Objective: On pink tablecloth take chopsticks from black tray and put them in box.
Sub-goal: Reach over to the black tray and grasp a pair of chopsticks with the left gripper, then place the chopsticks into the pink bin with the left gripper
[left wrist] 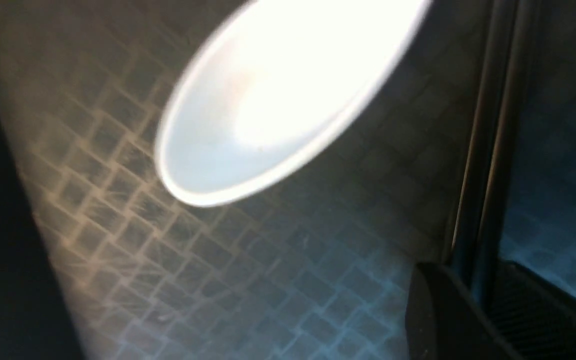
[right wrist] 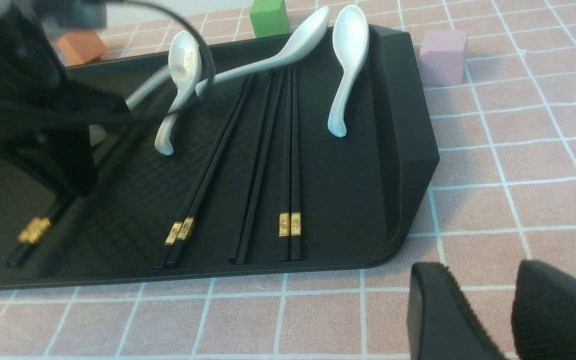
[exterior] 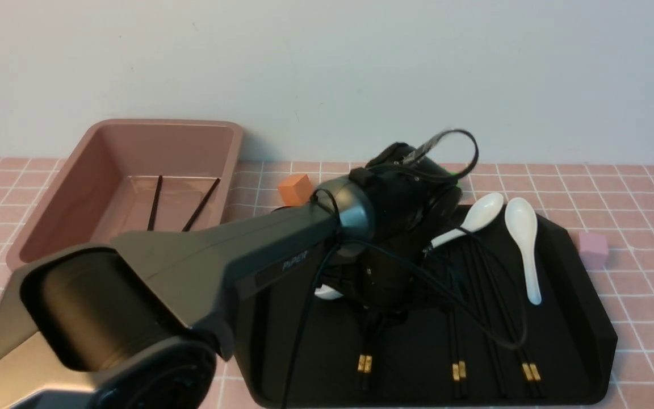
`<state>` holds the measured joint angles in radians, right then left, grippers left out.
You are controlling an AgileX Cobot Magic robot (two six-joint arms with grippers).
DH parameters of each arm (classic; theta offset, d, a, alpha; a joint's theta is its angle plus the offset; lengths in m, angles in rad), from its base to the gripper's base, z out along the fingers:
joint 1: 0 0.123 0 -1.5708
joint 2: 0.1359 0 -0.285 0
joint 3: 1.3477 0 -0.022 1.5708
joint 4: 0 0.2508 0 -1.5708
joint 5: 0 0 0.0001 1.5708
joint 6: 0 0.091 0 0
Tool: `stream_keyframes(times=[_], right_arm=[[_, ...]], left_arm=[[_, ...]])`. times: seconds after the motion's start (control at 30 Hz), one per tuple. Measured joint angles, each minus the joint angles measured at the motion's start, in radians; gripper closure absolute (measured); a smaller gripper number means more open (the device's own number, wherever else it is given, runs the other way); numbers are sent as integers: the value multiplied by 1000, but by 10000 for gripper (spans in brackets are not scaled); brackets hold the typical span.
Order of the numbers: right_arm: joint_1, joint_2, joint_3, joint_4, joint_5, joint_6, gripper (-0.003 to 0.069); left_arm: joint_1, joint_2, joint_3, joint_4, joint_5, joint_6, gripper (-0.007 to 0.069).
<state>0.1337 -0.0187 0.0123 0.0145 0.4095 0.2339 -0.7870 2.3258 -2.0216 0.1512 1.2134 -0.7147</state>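
Note:
The black tray [exterior: 565, 295] lies on the pink tablecloth [exterior: 633, 193]. My left gripper [exterior: 381, 318] is down in the tray, shut on a pair of chopsticks [left wrist: 483, 200] that runs between its fingers [left wrist: 433, 320]. The pair's gold band [exterior: 365, 363] points to the near rim. More chopstick pairs [exterior: 458, 370] [right wrist: 290, 165] lie in the right half of the tray [right wrist: 398, 125]. Two chopsticks [exterior: 155, 201] lie in the box [exterior: 134, 124] at far left. My right gripper [right wrist: 488, 300] is open and empty above the cloth, near the tray's right front corner.
White spoons [exterior: 523, 238] [right wrist: 348, 60] lie in the tray; one spoon bowl [left wrist: 278, 100] is close beside my left gripper. An orange cube [exterior: 294, 188], a pink cube [exterior: 592, 249] and a green cube [right wrist: 268, 17] stand around the tray. A wall runs behind the table.

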Motion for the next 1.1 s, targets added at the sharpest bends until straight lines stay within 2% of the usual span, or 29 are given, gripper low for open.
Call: stream_keyframes(times=[0.4, 0.73, 0.9, 1.1], right_arm=[[0, 0, 0, 0, 0, 0, 419], [0, 0, 0, 0, 0, 0, 419], [0, 0, 0, 0, 0, 0, 419], [0, 0, 0, 0, 0, 0, 419]], left_arm=[[0, -118, 3, -49, 14, 102, 513], [14, -250, 4, -31, 23, 205, 513], [78, -265, 4, -24, 25, 218, 513], [211, -269, 5, -14, 25, 231, 513]])
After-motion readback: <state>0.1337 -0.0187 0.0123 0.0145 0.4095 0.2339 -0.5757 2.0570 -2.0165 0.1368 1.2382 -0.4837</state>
